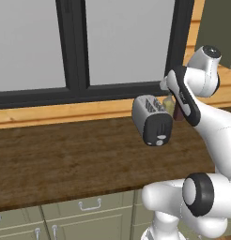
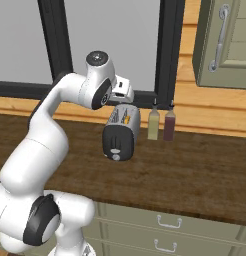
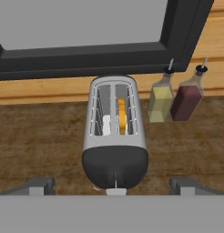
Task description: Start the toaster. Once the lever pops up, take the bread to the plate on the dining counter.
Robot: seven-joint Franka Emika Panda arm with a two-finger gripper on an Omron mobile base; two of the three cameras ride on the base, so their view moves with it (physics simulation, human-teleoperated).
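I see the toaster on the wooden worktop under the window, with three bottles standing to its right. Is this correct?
Not quite: two bottles stand there, not three, a yellowish bottle and a dark red bottle, as the hand view shows. The toaster does sit on the wooden worktop under the window.

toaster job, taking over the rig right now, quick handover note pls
Gripper: open, holding nothing, poised just above the toaster's black end panel.
Toaster: on the dark wood worktop below the window, two bottles beside it.
Bread: an orange-tan slice stands on edge in one slot; something pale sits in the other.
Lever: small whitish tab low on the end panel, between the fingertips; I cannot tell whether it is pressed.
Done: arm brought over the toaster.
Left: press the lever if it is not down, wait for the pop-up, carry the bread to the plate on the dining counter.
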